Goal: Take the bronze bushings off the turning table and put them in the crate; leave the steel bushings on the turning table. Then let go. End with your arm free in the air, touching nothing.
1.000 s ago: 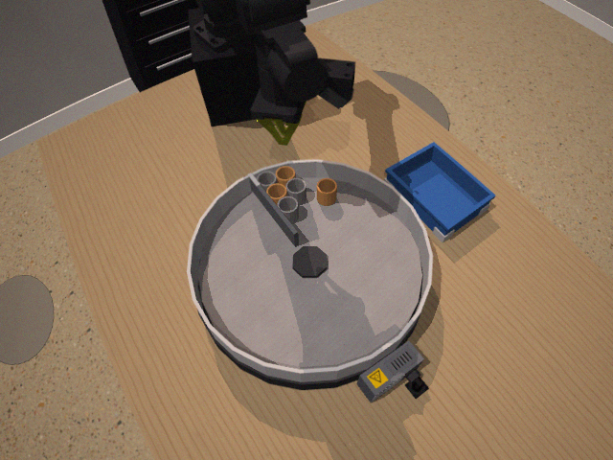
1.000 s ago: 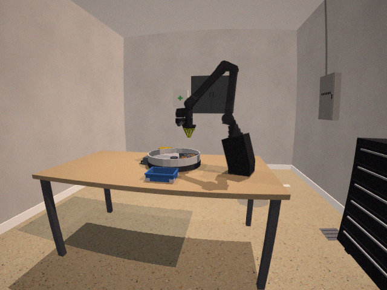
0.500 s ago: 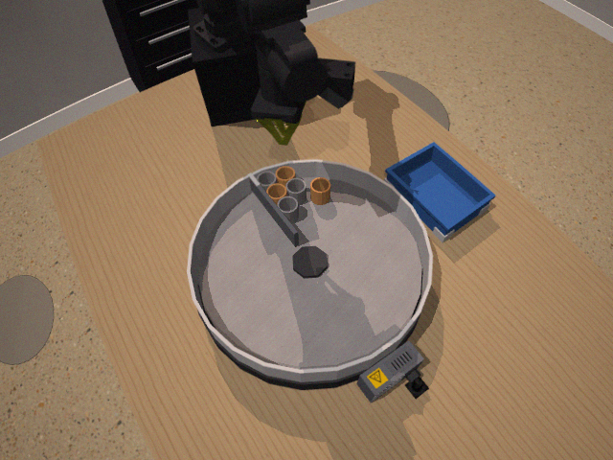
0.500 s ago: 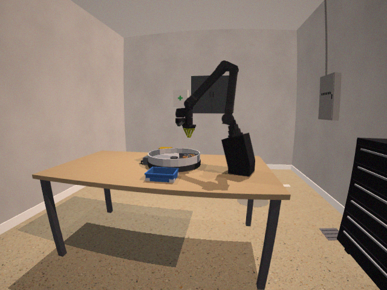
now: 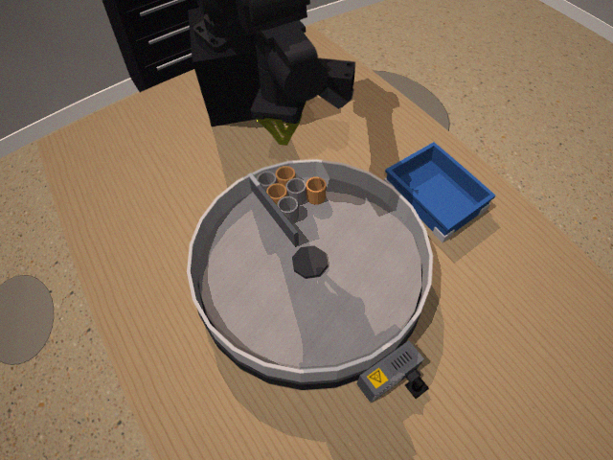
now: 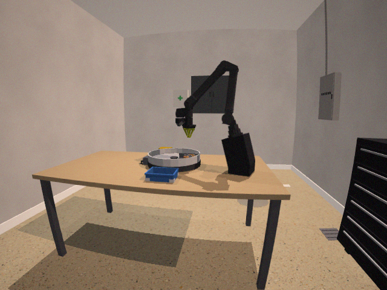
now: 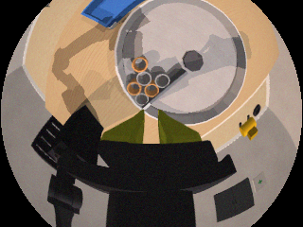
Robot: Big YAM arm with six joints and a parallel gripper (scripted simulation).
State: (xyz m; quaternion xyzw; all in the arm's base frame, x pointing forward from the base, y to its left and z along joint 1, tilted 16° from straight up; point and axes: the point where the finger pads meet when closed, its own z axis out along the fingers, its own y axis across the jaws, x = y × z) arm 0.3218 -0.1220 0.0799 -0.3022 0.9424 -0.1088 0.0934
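Bushings (image 5: pixel 316 191) (image 7: pixel 139 64) – three coppery orange, three dull grey – stand hollow and upright; tool (image 5: pixel 283 136) (image 6: pixel 188 132) (image 7: pixel 151 113) slightly spread, pinching nothing.

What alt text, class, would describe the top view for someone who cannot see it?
Three bronze and three steel bushings stand grouped beside a divider inside a round turning table; a blue crate sits outside, and the gripper hangs near the rim.

The divider bar (image 5: pixel 273 210) (image 7: pixel 167 88) blocks one side of the clustered bushings (image 5: pixel 286 191) (image 7: pixel 144 78); the raised rim (image 5: pixel 430 257) (image 6: pixel 173 161) (image 7: pixel 244 61) stands between them and the blue crate (image 5: pixel 441 190) (image 6: pixel 161 175) (image 7: pixel 110 10), open from above
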